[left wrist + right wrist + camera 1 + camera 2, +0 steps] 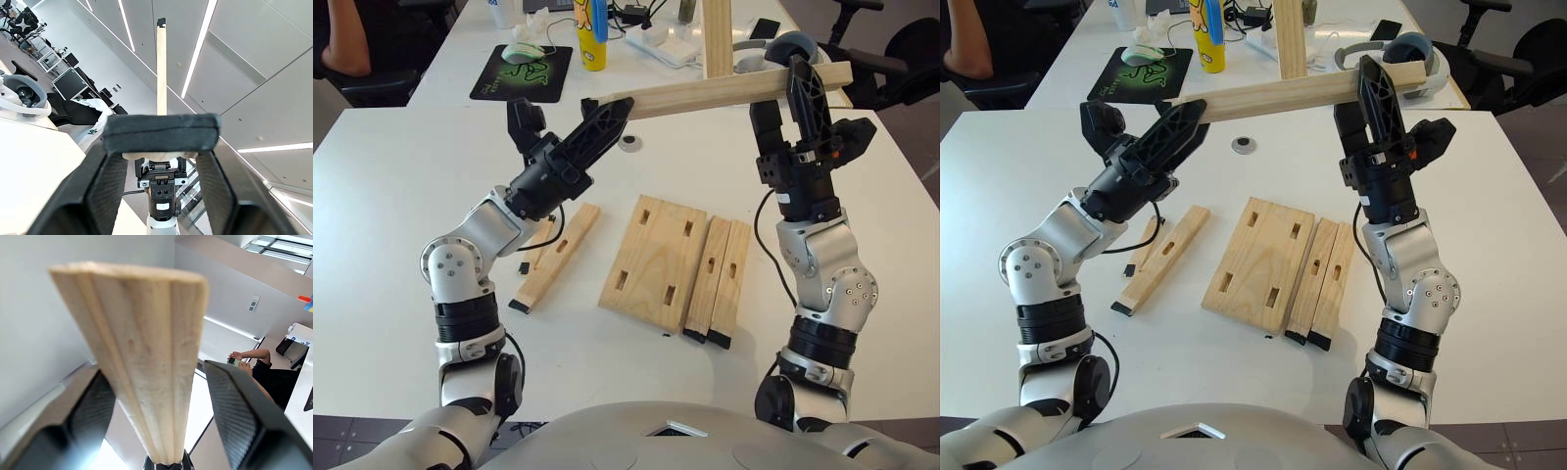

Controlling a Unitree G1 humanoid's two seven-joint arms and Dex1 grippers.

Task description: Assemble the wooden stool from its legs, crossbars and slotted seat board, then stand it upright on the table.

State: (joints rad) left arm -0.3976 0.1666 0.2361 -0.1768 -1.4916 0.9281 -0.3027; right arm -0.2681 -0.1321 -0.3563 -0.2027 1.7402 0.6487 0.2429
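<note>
Now, across the white tabletop point(411, 166) the biggest piece is the slotted seat board point(654, 262), lying flat with its four slots facing up. Above its far edge hangs a long bar point(705, 96), lifted clear of the surface, with its long axis running side to side. An upright piece point(717, 34) rises from it at a right angle. Just to the right of the seat board lies a pair of legs point(720, 279), side by side and parallel to it. To its left, set a little apart, lies a single leg point(558, 255).

The left gripper point(602, 116) clamps the bar's left end and the right gripper point(783, 93) clamps it near the right end, both narrowed onto the wood.

What matters next, by my reading: the board sits below and nearer than the held bar, midway between the arms. The paired legs are closer to the right arm, the lone leg to the left.
</note>
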